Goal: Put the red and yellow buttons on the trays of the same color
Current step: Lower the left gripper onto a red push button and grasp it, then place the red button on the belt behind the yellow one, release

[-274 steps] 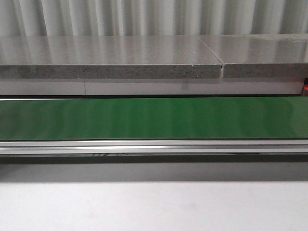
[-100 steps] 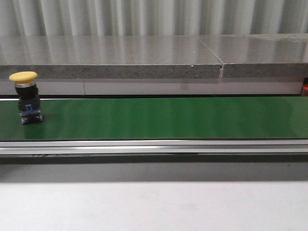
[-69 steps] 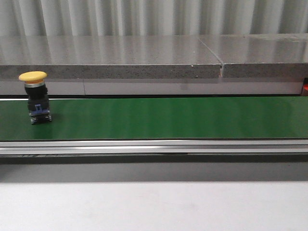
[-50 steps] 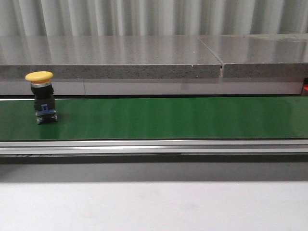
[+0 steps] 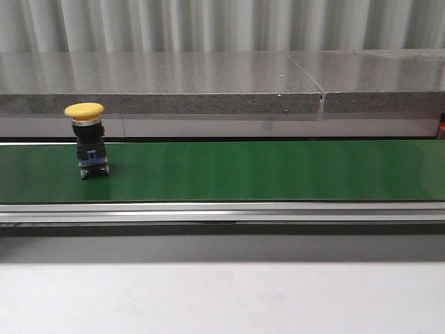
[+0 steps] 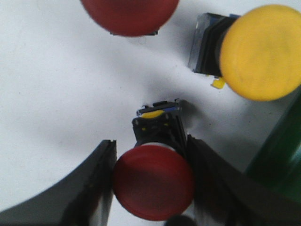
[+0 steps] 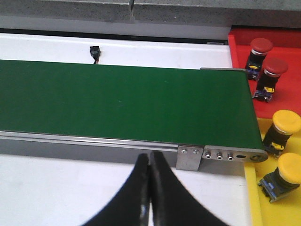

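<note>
A yellow button (image 5: 84,139) stands upright on the green conveyor belt (image 5: 264,170), near the belt's left end in the front view, with no arm in sight there. The step in hand looks like feeding and sorting: one button is on the belt, and the next is being picked from the supply.

The left wrist view shows what the front view cannot. The left pincer (image 6: 150,176) brackets a red button (image 6: 153,181) on the white table (image 6: 56,94), one finger on each side of the red cap; whether the fingers press it or merely flank it cannot be told. Another yellow button (image 6: 258,52) and a second red one (image 6: 129,14) stand near on the same table.

The right wrist view alone shows the belt's far end and the trays. The right pincer (image 7: 149,188) hangs with fingers together and empty, over the white table just before the belt's near rail. Beside the belt's end lie the red tray (image 7: 240,47), carrying two red buttons (image 7: 260,52), and the yellow tray (image 7: 254,207), carrying two yellow buttons (image 7: 282,129).

The next move likely calls for the right pincer to part its fingers and take the yellow button by its black body once the belt brings it near the trays, then set it on the yellow tray, clear of the two already there.
</note>
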Tool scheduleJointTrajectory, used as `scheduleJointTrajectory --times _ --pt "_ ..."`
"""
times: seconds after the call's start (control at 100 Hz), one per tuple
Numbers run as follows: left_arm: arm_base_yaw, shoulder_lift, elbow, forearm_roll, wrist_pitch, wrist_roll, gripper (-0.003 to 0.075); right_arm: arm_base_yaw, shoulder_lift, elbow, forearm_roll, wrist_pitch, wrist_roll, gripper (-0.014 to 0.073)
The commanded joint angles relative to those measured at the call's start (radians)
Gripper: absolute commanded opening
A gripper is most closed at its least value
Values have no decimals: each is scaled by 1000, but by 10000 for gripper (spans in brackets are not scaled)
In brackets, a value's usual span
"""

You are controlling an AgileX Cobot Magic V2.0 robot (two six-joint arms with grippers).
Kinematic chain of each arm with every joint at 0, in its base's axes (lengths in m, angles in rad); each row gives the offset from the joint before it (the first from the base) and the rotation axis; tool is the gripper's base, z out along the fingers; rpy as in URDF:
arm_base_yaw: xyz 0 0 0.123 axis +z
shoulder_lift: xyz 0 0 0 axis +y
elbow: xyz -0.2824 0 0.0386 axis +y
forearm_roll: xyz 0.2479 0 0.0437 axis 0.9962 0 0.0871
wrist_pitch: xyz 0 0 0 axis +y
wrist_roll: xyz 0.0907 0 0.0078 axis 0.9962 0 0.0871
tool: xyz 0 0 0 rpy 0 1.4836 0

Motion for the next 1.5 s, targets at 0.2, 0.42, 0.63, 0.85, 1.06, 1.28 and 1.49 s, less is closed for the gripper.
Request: scheduleJointTrajectory --times 0.2,0.42,0.63,0.85,1.06,1.28,1.49 --pt "2 -213 -26 22 -2 20 176 -3 6 -24 10 -75 -9 -71" --pt "-18 -343 -16 22 19 52 176 -3 6 -24 10 -75 -9 -71" --pt "-68 -402 56 22 4 52 176 -3 6 -24 10 -75 -9 -71" --pt "-146 -404 144 22 -42 52 176 -3 6 -24 10 -75 -9 -71" --pt "-169 -404 217 22 -102 52 176 -3 6 -24 10 -75 -9 -71" --pt "-169 -404 221 -19 -112 89 399 -3 6 -24 10 -75 -9 -71" --pt "-175 -425 221 -93 -154 125 554 -3 6 -24 10 -75 -9 -71"
